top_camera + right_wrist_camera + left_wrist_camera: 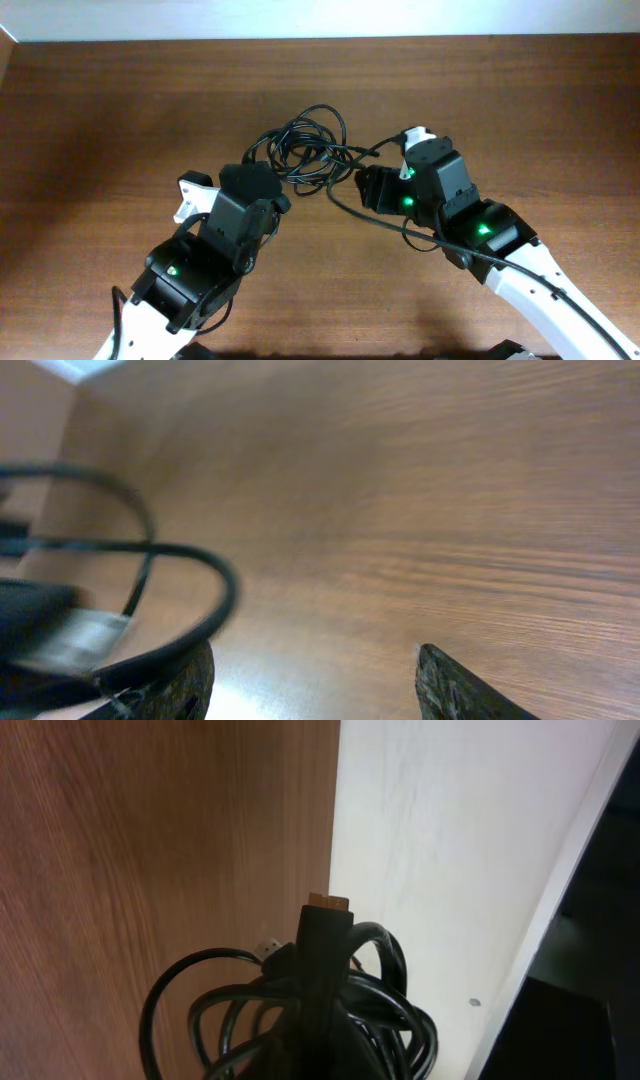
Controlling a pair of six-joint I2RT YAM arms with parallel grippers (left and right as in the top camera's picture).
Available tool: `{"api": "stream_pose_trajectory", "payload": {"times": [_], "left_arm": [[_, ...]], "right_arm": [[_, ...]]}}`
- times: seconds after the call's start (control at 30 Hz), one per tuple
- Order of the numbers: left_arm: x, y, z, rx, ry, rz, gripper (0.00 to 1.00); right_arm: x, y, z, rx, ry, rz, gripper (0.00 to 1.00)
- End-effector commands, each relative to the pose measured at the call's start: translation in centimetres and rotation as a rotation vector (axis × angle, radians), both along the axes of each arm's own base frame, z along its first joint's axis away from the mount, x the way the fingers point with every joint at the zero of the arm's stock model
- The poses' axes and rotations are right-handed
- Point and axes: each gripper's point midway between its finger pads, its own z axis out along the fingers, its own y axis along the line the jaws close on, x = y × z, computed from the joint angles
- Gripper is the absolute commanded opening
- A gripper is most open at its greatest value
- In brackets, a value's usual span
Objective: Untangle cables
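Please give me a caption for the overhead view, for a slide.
Untangling: the left gripper shut on the black cables, the right gripper open beside them, wooden table.

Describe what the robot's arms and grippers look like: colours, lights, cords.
Both arms have white lower links and boxy black wrist housings. The left arm shows one green light and a white bracket; the right arm shows three green lights, a white cap and a thick black cord alongside. The left gripper has black, tan-tipped fingers; the right gripper has black ones.
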Motion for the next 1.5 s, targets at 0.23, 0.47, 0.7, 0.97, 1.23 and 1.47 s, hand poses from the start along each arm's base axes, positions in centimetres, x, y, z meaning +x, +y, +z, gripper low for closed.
{"api": "stream_pose_trajectory", "payload": {"times": [0.23,0.47,0.7,0.97,1.23,1.47], "left_arm": [[0.6,-0.7,2.3,-0.076,-0.071,-0.005,0.00],[1.7,-0.5,4.5,-0.112,-0.168,0.035,0.00],[1.6,-0.8,4.2,-0.112,-0.154,0.020,0.00],[1.1,-2.0,3.8,-0.142,-0.121,-0.048,0.00],[1.6,0.1,4.0,-0.083,-0.154,0.059,0.00],[1.8,2.3,4.5,-0.021,-0.193,0.175,0.00]], "right_arm": [[1.1,2.2,3.0,0.132,-0.093,0.048,0.63],[3.9,2.8,8.6,0.197,-0.356,0.035,0.69],[6.4,-2.5,8.2,0.032,-0.418,-0.258,0.68],[6.0,-1.7,7.7,0.042,-0.391,-0.212,0.37],[-0.6,5.3,5.1,0.236,-0.137,0.264,0.54],[-3.8,7.2,5.4,0.334,-0.049,0.436,0.75]]}}
